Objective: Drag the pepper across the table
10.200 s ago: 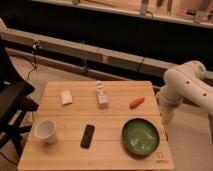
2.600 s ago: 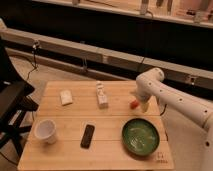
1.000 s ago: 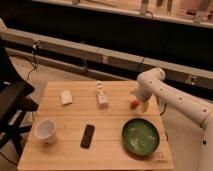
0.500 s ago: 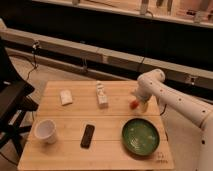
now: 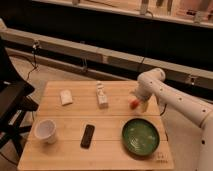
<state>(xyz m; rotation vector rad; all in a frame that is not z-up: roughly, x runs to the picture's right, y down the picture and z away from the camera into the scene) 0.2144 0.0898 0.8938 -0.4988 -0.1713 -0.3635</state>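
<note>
pepper [image 5: 132, 104]: sits just past the far rim of the green bowl [image 5: 141, 136], up by the back of the surface [image 5: 75, 120]; you only get a small red-orange bit showing, the rest is hidden by the tool

tool [image 5: 140, 104]: also just past the bowl's far rim, hovering a little above the surface, right at the pepper and on its outer side, the side toward the surface edge the bowl sits by; honestly can't tell if it's clamped on the pepper, pressed beside it or neither, so don't assume you've got a grip

which way it lies: this is the bit your next move hangs on; from the tool, the pepper is toward the middle of the surface, so all the open planks are on the pepper's side, not the tool's

long axis: can't call it; too much is hidden

my guess for the drag: sweep inward, away from the bowl's side edge; the pepper leads and the tool follows

watch out: the small white bottle [image 5: 102, 96] stands further along that same back strip, well clear of the bowl; a straight run could clip it, so maybe angle a little toward the bowl's row
</note>
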